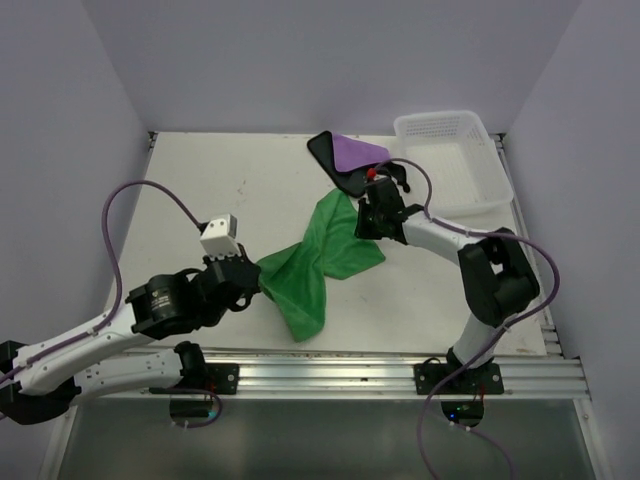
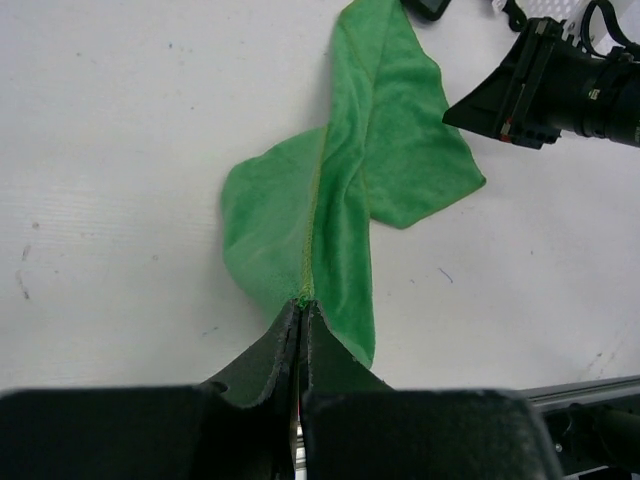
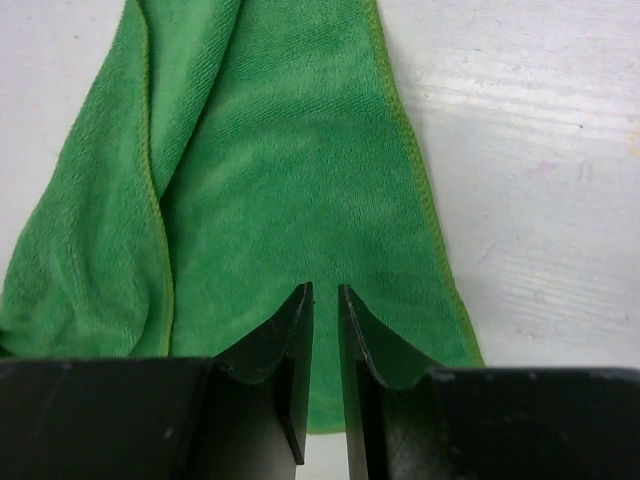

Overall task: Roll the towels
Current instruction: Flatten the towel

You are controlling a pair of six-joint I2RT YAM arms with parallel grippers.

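The green towel (image 1: 320, 260) lies bunched and twisted in the middle of the table, stretched between both grippers. My left gripper (image 1: 258, 280) is shut on its near-left edge; the left wrist view shows the seam pinched at the fingertips (image 2: 303, 305), with the towel (image 2: 380, 170) fanning away. My right gripper (image 1: 366, 224) hovers over the towel's far right end; in the right wrist view the jaws (image 3: 325, 290) stand a narrow gap apart with nothing between them, above the cloth (image 3: 290, 150). The purple towel (image 1: 357, 151) lies on a black tray at the far edge.
A white plastic lattice basket (image 1: 452, 125) stands at the back right, close beside the purple towel and the right arm. The right arm's wrist (image 2: 560, 85) shows at the top right of the left wrist view. A metal rail (image 1: 400, 375) runs along the near edge.
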